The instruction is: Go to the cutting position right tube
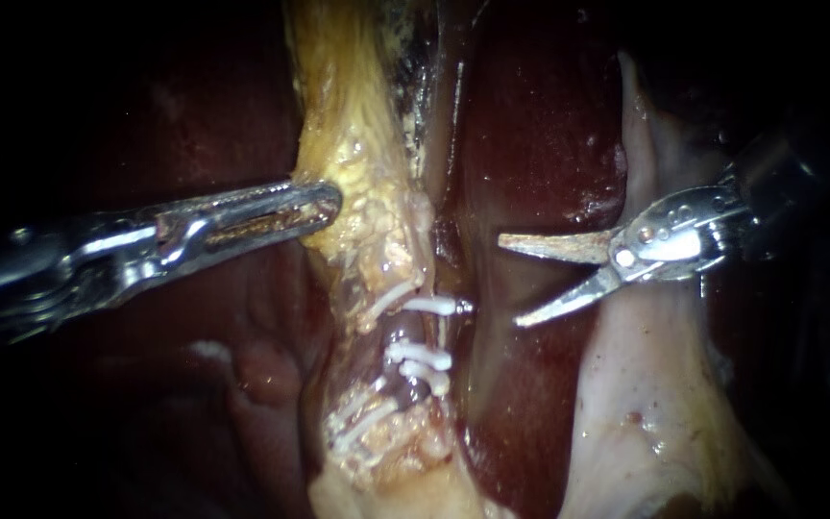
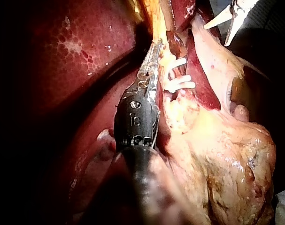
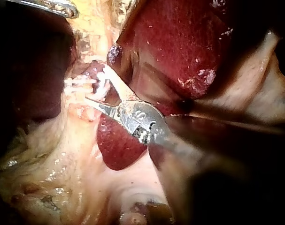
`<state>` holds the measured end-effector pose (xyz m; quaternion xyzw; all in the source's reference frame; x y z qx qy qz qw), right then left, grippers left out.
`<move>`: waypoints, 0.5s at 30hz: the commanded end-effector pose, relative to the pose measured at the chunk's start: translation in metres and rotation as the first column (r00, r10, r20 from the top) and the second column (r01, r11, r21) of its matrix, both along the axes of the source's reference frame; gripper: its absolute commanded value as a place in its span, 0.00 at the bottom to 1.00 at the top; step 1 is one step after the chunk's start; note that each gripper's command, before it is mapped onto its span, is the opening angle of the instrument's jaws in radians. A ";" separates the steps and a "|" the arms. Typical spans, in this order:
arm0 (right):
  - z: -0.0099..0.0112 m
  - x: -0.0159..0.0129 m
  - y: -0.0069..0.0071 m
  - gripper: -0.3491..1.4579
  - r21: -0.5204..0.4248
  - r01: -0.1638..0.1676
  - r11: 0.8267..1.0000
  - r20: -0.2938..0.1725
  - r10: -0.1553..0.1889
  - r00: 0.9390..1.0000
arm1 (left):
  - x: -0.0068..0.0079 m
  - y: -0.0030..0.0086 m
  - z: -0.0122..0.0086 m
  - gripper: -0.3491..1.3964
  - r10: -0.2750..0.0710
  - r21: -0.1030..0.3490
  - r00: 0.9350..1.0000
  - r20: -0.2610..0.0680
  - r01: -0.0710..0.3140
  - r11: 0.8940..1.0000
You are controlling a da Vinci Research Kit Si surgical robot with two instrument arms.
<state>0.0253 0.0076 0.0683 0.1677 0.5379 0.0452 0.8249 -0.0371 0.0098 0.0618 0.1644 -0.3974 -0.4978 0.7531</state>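
The right instrument [image 1: 511, 281] has its blades spread wide and holds nothing. It sits just beside the clipped tube [image 1: 403, 383] without touching it, and the tube's white clips [image 1: 422, 358] point toward the blades. Above the clips, the left instrument [image 1: 324, 204] is clamped on yellow tissue [image 1: 357, 144].

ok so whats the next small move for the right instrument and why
Probably ease the right instrument toward the clipped tube, aiming at the gap between the white clips: its blades stand open but short of the tube, over bare liver.
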 end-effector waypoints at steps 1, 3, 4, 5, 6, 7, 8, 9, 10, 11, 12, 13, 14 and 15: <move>-0.0001 0.0000 0.0000 0.98 0.000 0.001 1.000 -0.001 -0.001 1.000 | 0.0000 0.0000 0.0000 0.00 0.000 -0.001 1.000 0.000 0.000 1.000; -0.0001 0.0000 0.0000 0.98 0.001 0.001 1.000 -0.001 -0.001 1.000 | 0.0000 0.0001 -0.0001 0.00 0.000 0.000 1.000 0.000 0.000 1.000; -0.0001 0.0000 0.0000 0.98 -0.003 0.005 1.000 -0.003 -0.005 1.000 | 0.0000 0.0001 -0.0001 0.00 0.000 0.000 1.000 0.000 0.000 1.000; -0.0001 0.0000 0.0000 0.98 0.003 0.005 1.000 -0.004 -0.005 1.000 | 0.0000 0.0001 -0.0001 0.00 0.000 0.000 1.000 0.000 0.000 1.000; 0.0000 0.0000 -0.0001 0.98 0.008 0.003 1.000 -0.003 -0.003 1.000 | 0.0001 0.0001 -0.0002 0.00 0.000 0.000 1.000 0.000 0.000 1.000; 0.0001 0.0000 -0.0002 0.98 0.020 0.003 1.000 -0.003 -0.003 1.000 | 0.0002 0.0001 -0.0004 0.00 0.001 0.001 1.000 0.001 -0.001 1.000; 0.0003 0.0001 -0.0003 0.98 0.042 -0.001 0.999 -0.001 0.001 1.000 | 0.0003 0.0001 -0.0006 0.00 0.002 0.002 1.000 0.001 -0.002 1.000; 0.0005 0.0002 -0.0005 0.98 0.059 -0.001 0.998 0.001 0.001 1.000 | 0.0005 0.0002 -0.0008 0.00 0.003 0.003 1.000 0.002 -0.003 1.000; 0.0009 0.0003 -0.0008 0.98 0.081 -0.001 0.997 0.004 0.001 1.000 | 0.0009 0.0002 -0.0013 0.00 0.004 0.005 1.000 0.003 -0.004 1.000; 0.0012 0.0004 -0.0011 0.98 0.102 -0.003 0.995 0.011 0.002 1.000 | 0.0012 0.0003 -0.0017 0.00 0.007 0.009 1.000 0.007 -0.007 1.000; 0.0017 0.0006 -0.0015 0.98 0.130 -0.001 0.992 0.020 -0.002 1.000 | 0.0016 0.0005 -0.0022 0.00 0.007 0.010 1.000 0.006 -0.007 1.000; 0.0021 0.0009 -0.0018 0.98 0.145 0.005 0.989 0.029 -0.009 1.000 | 0.0019 0.0006 -0.0028 0.00 0.006 0.012 1.000 0.001 -0.006 1.000; 0.0026 0.0011 -0.0021 0.98 0.161 0.009 0.987 0.036 -0.015 0.999 | 0.0024 0.0009 -0.0036 0.00 0.002 0.011 1.000 0.003 -0.002 1.000; 0.0032 0.0014 -0.0025 0.98 0.178 0.017 0.984 0.044 -0.025 0.999 | 0.0028 0.0011 -0.0041 0.00 -0.003 0.009 1.000 0.005 0.003 1.000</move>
